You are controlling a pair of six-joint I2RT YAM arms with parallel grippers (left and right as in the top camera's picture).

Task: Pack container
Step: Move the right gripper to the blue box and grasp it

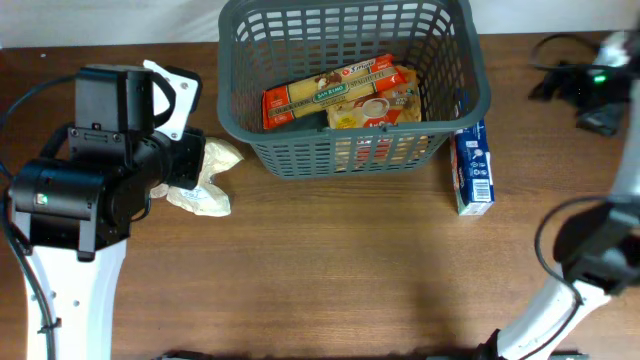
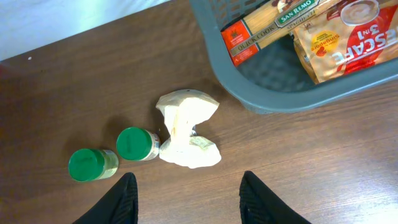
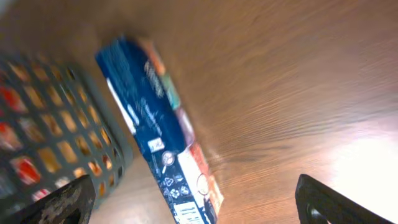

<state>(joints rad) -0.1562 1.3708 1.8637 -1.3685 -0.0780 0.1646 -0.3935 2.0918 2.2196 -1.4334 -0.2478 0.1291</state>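
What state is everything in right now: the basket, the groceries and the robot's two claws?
Basket: upright, partly filled.
Pasta box: lying in basket.
Coffee bag: lying in basket.
Blue carton: lying on table beside basket.
Cream pouch: crumpled, on table.
Two jars: green lids on, on table.
Left gripper: open, empty.
Right gripper: open, empty, above table near carton.

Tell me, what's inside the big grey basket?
The dark grey slotted plastic basket holds a long orange-red pasta box and a gold-and-red coffee sachet bag. Anything lying under them is covered.
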